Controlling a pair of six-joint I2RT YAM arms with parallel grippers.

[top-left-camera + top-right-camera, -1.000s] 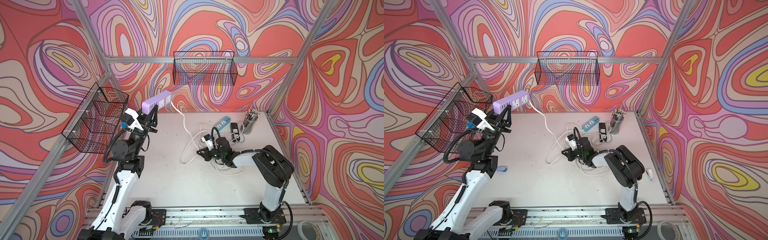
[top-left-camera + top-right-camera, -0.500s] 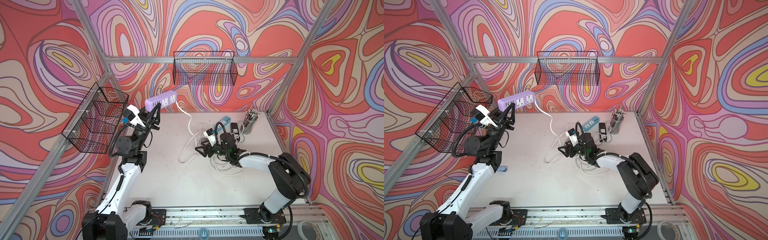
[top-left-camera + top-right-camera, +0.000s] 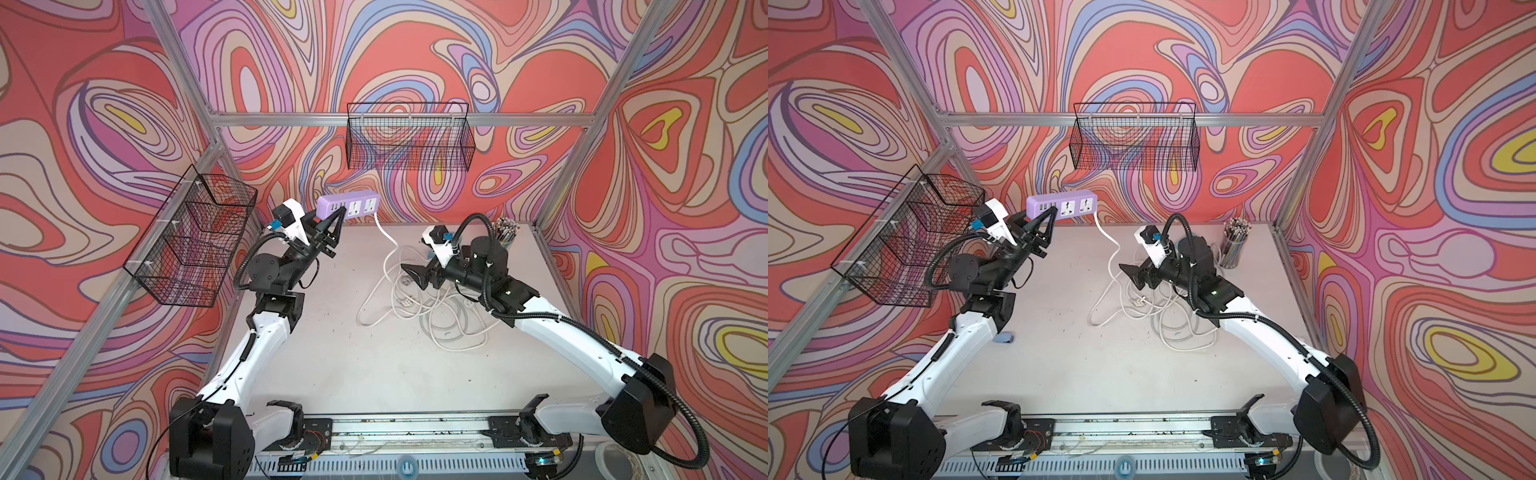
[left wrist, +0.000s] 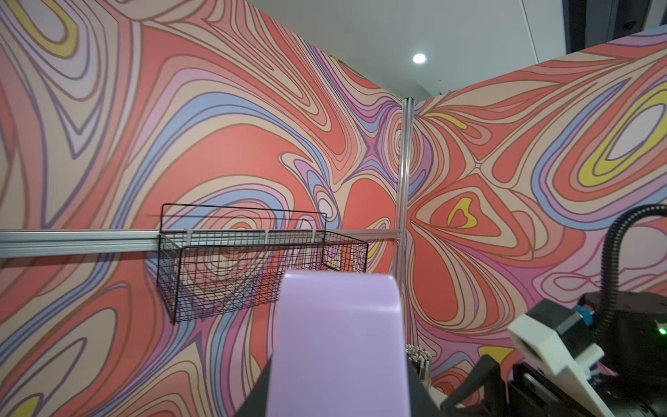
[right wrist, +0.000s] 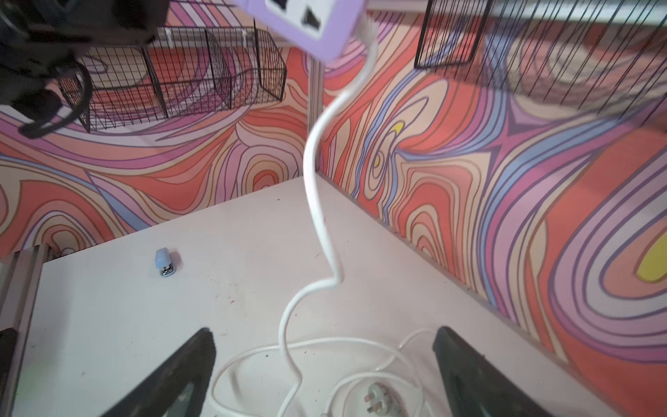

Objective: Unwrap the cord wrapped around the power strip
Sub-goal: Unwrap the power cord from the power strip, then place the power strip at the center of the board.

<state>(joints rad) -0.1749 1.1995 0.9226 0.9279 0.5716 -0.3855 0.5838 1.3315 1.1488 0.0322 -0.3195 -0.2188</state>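
Well, my left gripper (image 3: 336,214) is pinched tight on one end of the lilac power strip (image 3: 353,205), which I have hanging in the air with its socket face towards the cameras; the left wrist view shows only the strip's smooth back, with nothing wound across it. My right gripper (image 5: 323,330) sits lower than the strip and off its free end, with its jaws spread wide and nothing between them. The white cord (image 3: 384,232) leaves the strip at the end away from my grip and drops in one wavy run to the table (image 3: 332,365) beneath. From there it spills into loose loops below the strip, with the plug (image 5: 377,399) lying flat among them. I can find no turn of cord around the strip's body in either top view or in the right wrist view, so I judge the unwrapping itself essentially done. What looks left is tidying: setting the strip down and perhaps drawing out the heap of loops, where I cannot tell whether every strand belongs to this one cord. A small blue stapler (image 5: 164,261) lies on the table below the gripped end of the strip, well apart from the cord.
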